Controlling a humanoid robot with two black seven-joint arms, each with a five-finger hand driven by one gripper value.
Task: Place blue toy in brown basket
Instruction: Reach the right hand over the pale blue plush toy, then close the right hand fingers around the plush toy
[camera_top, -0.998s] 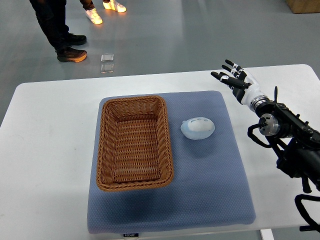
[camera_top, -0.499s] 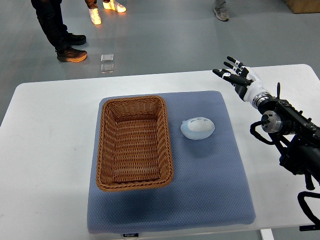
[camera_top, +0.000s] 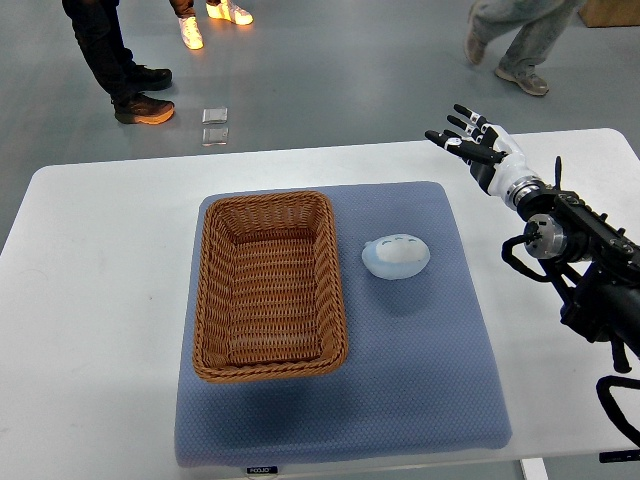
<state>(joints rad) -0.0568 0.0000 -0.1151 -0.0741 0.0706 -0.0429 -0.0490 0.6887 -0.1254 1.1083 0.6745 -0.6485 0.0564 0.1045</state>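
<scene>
floor: grey, glossy | table: white | people's legs beyond

The right hand hangs with its fingers spread over the far right part of the white worktop. Between it and the blue toy there is only a strip of bare white worktop and then bare blue mat. The toy sits just beside the brown basket, with a small gap. The basket's woven wall stands up between the toy and the room inside.
</scene>
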